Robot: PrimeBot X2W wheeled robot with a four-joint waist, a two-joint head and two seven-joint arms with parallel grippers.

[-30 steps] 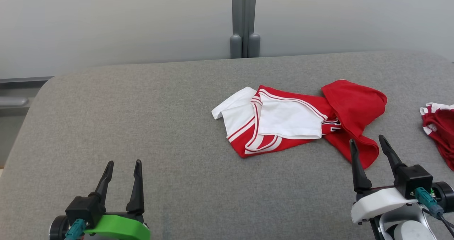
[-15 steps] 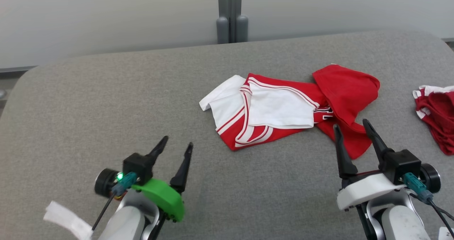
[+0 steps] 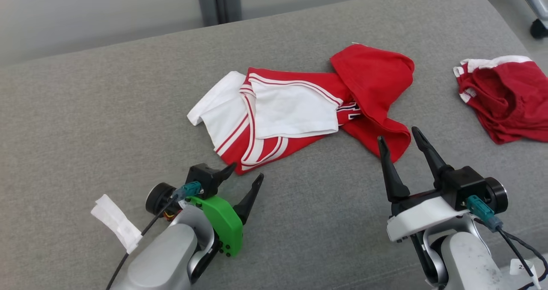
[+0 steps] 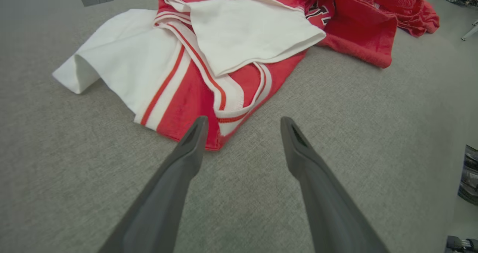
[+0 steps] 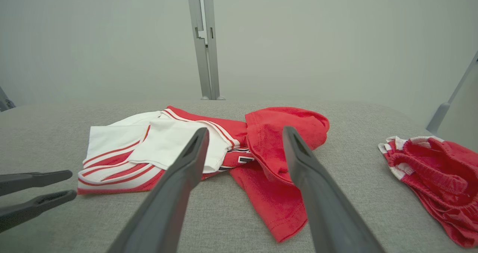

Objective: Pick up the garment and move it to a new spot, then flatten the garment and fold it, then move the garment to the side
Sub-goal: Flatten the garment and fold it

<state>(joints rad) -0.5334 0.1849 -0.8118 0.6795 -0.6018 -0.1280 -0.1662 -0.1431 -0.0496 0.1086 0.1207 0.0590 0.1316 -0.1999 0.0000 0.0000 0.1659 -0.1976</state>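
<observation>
The garment [image 3: 299, 106], a red jersey with white sleeves and striped trim, lies crumpled in the middle of the grey padded table [image 3: 85, 110]. It shows in the left wrist view [image 4: 209, 55] and the right wrist view [image 5: 209, 148] too. My left gripper [image 3: 246, 173] is open, tipped on its side, its fingertips just short of the garment's near striped corner [image 4: 220, 133]. My right gripper [image 3: 399, 135] is open too, with its tips at the garment's near red flap [image 5: 276, 204]. Neither gripper holds anything.
A smaller bunched red-and-white cloth [image 3: 505, 93] lies at the table's right end, also seen in the right wrist view [image 5: 437, 174]. A grey post [image 3: 218, 1] stands behind the table's far edge. A white paper tag [image 3: 115, 221] hangs off my left arm.
The head camera has tilted down and turned. My left gripper has come forward and rightward up to the garment's near corner and rolled sideways. The right gripper has hardly moved.
</observation>
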